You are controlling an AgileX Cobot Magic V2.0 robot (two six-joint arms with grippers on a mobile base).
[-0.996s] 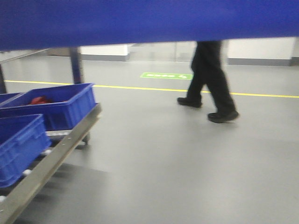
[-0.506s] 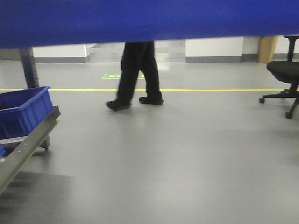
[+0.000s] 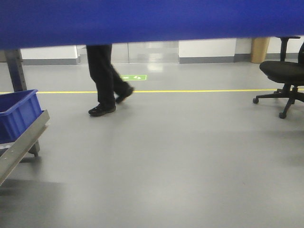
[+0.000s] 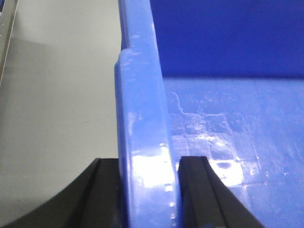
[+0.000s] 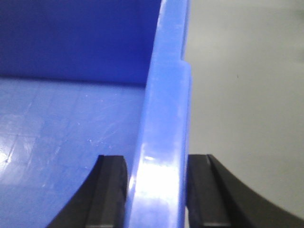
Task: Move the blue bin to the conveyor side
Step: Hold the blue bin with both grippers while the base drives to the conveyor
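Over the last second the front view has swung. The steel rack (image 3: 21, 140) and its stored crate (image 3: 16, 114) have slid almost out at the left, below the blue bin (image 3: 152, 21). The walking person (image 3: 104, 80) has drifted left, and an office chair (image 3: 282, 71) has come in at the right. The base is probably turning away from the rack with the bin carried high across the camera; the conveyor is not in sight. The left gripper (image 4: 148, 164) straddles the bin's left rim, fingers clamped on both sides of the wall. The right gripper (image 5: 156, 161) pinches the opposite rim likewise.
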